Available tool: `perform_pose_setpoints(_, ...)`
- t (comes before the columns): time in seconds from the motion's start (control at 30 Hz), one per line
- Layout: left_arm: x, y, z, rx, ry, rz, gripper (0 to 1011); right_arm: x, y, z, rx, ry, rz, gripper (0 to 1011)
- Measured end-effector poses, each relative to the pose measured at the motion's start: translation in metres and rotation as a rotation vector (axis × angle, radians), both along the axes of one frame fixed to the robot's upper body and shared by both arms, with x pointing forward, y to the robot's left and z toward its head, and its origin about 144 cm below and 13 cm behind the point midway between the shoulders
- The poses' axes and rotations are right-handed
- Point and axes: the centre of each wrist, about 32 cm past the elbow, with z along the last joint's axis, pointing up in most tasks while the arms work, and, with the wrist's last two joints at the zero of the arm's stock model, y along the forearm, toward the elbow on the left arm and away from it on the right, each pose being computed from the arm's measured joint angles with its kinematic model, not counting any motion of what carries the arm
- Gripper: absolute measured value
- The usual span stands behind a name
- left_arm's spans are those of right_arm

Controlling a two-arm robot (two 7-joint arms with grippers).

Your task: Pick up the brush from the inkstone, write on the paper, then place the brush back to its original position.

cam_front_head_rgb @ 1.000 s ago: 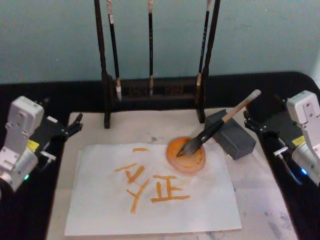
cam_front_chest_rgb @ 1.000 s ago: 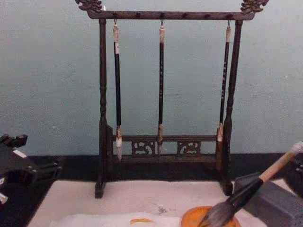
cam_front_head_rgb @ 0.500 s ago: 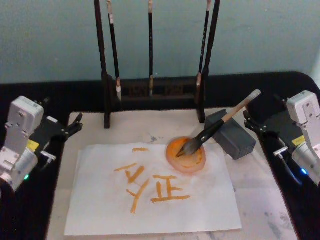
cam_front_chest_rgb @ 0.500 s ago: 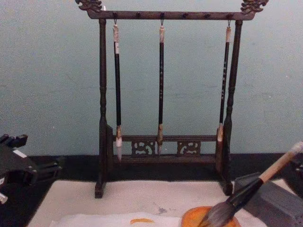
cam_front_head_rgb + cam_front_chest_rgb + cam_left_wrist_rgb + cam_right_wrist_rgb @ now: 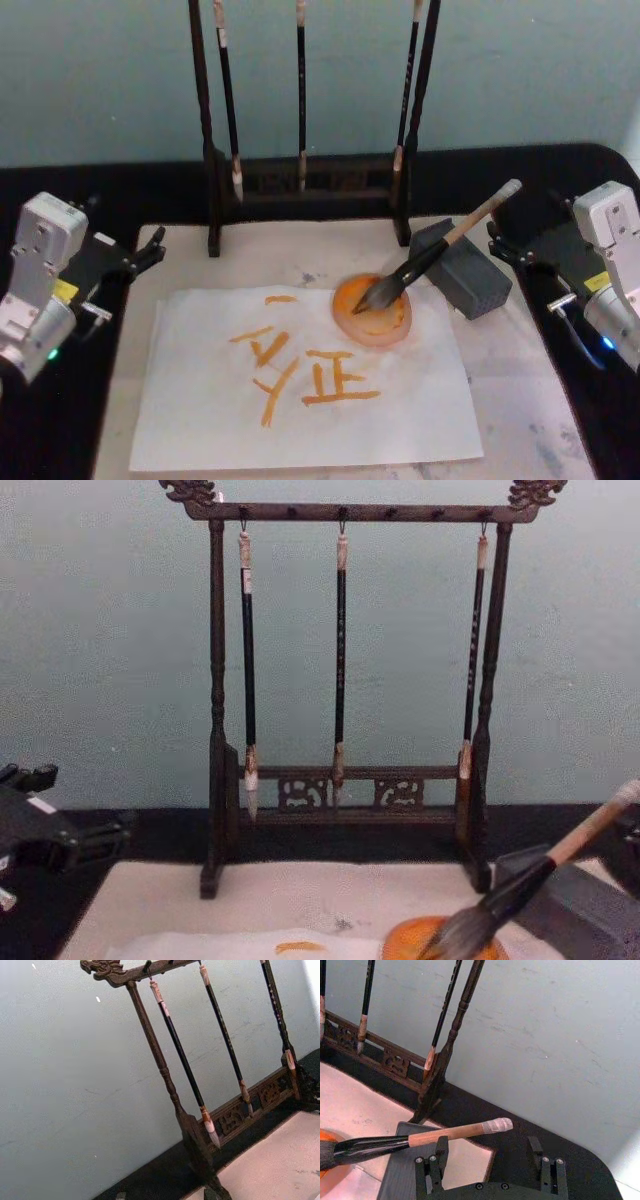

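**Brush propped between dish and block, rack behind**

A dark wooden rack [image 5: 350,512] is seen upright at the back of a beige mat [image 5: 300,892], before a pale teal wall. Three thin black brushes [image 5: 340,660] are hung from its top bar, tips down. At lower right, the brush [image 5: 540,870] is laid at a slant, its tuft set in an orange dish [image 5: 405,942] and its handle propped on a grey block [image 5: 590,905]. An edge of the paper [image 5: 190,948], marked with an orange stroke [image 5: 298,946], is shown at the bottom. The left gripper [image 5: 105,835] is held at the left edge.
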Motion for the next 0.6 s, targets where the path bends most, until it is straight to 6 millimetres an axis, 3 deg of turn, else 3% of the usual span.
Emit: perform_pose_setpoints(0.6, 0.0, 0.0, 0.0, 0.0, 0.0, 0.0, 1010, -0.0008, -0.0021, 0.0019, 0.017, 0.012, 0.001, 1000)
